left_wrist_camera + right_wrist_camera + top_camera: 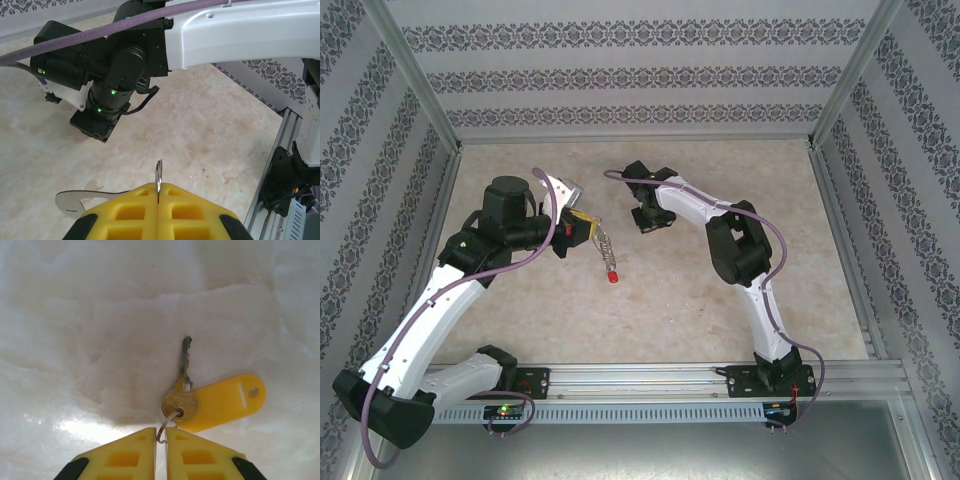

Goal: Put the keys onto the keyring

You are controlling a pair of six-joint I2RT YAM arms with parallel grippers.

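Note:
My left gripper (582,224) is raised above the table, shut on the keyring (158,176), whose thin grey metal edge sticks up between the yellow fingers (130,210). Its silvery chain (604,244) and red tag (613,276) hang down below. My right gripper (647,222) is low over the table, pointing down. In the right wrist view the keys (181,390) lie flat: a small metal key partly over its yellow tag (227,401). Their small wire ring (167,425) sits between the right fingertips (140,440).
The right arm's wrist and gripper (102,117) sit close ahead of my left gripper. Patterned walls (620,80) enclose the marble-look table (650,310) on three sides. An aluminium rail (660,380) carrying both bases runs along the near edge.

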